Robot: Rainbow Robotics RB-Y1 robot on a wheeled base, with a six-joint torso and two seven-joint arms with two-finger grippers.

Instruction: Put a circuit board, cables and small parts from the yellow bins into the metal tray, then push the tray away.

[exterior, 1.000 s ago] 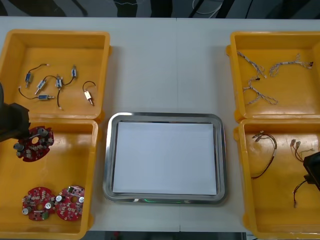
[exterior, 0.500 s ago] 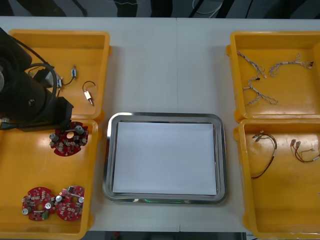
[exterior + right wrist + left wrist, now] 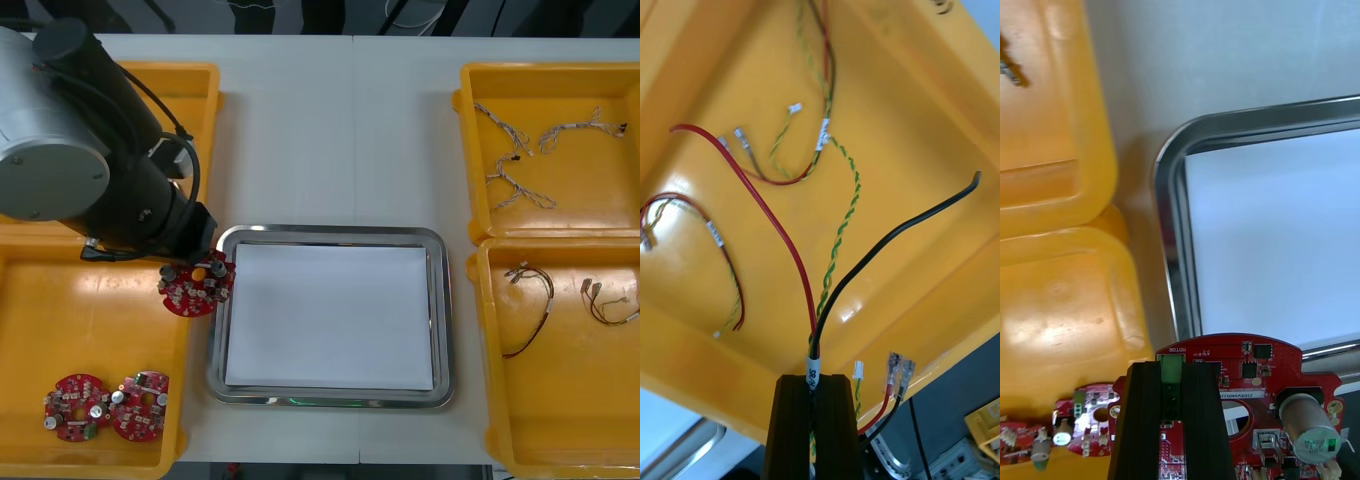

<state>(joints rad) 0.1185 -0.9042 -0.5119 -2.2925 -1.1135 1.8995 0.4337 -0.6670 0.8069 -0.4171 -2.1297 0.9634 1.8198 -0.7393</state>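
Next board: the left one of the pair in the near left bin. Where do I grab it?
Grip the left circuit board by its rim on the side away from the neighbouring board, coming down from above: it lies flat in the yellow bin, and the two touch. The left gripper, beside the metal tray, holds its own board by the green connector; the right gripper holds cables.

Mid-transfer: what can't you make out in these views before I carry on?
- Front view: the left arm covers most of the far left bin, hiding its contents.
- Front view: the held circuit board's height over the tray rim cannot be judged.
- Right wrist view: the right gripper fingers hide where the black cable and red cable are pinched; whether the twisted cable is held is unclear.
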